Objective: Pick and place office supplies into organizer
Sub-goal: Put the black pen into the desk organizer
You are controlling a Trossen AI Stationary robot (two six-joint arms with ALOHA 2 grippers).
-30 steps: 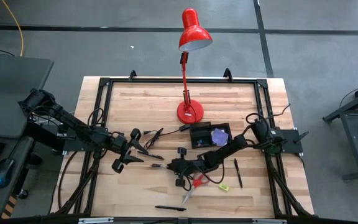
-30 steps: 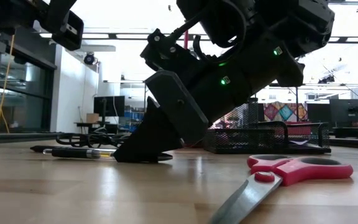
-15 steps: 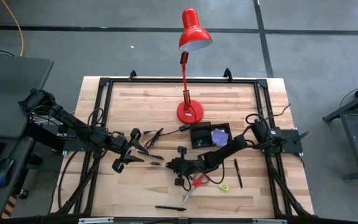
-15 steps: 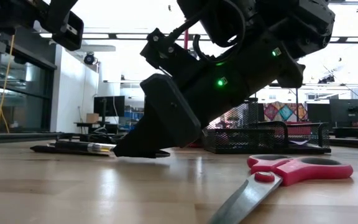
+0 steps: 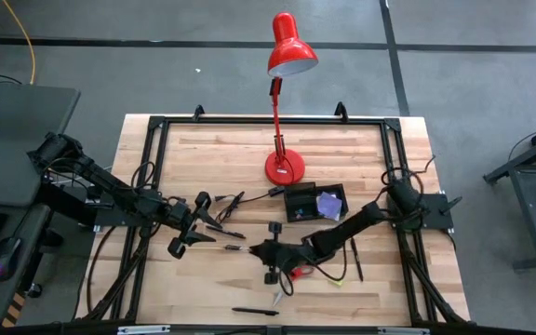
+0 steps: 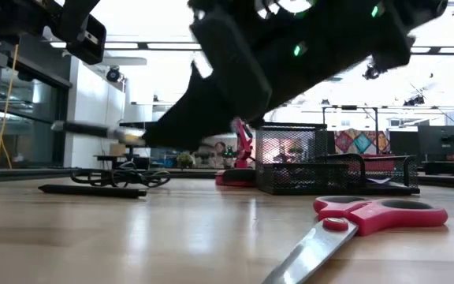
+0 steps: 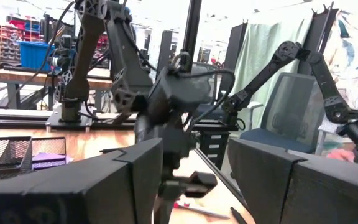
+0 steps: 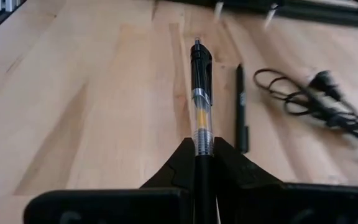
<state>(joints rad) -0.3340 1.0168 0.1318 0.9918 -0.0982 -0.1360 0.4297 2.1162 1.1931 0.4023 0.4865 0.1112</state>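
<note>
My right gripper point(image 5: 266, 249) is shut on a clear-barrelled black pen point(image 5: 236, 247), and the low view shows that pen point(image 6: 93, 130) in the air. A second black pen point(image 8: 241, 112) lies flat on the wood beside it. The black mesh organizer point(image 5: 314, 202) stands near the lamp with a purple sticky pad point(image 5: 328, 202) inside. The red-handled scissors point(image 6: 361, 221) lie flat, partly under the right arm point(image 5: 342, 228). My left gripper point(image 7: 194, 177) hovers open at the table's left point(image 5: 205, 225), touching nothing. My right gripper pinches the pen's barrel point(image 8: 202, 148) between its two fingers, near the end that faces the wrist. The fingers come slanting down from the table's right and lie along the pen. The pen is lifted clear, roughly level, and its clip end point(image 8: 199, 59) points toward the table's left.
A red desk lamp's base point(image 5: 284, 167) stands just beyond the organizer. A coiled black cable point(image 8: 316, 102) lies at the table's left-centre. More pens lie near the front edge point(image 5: 254, 312) and at the right point(image 5: 355, 259), beside a yellow-green piece point(image 5: 335, 280).
My right gripper has risen from the tabletop and carried the pen up with it. The pen first tipped up at one end, then came clear of the wood. The second pen has stayed on the table.
</note>
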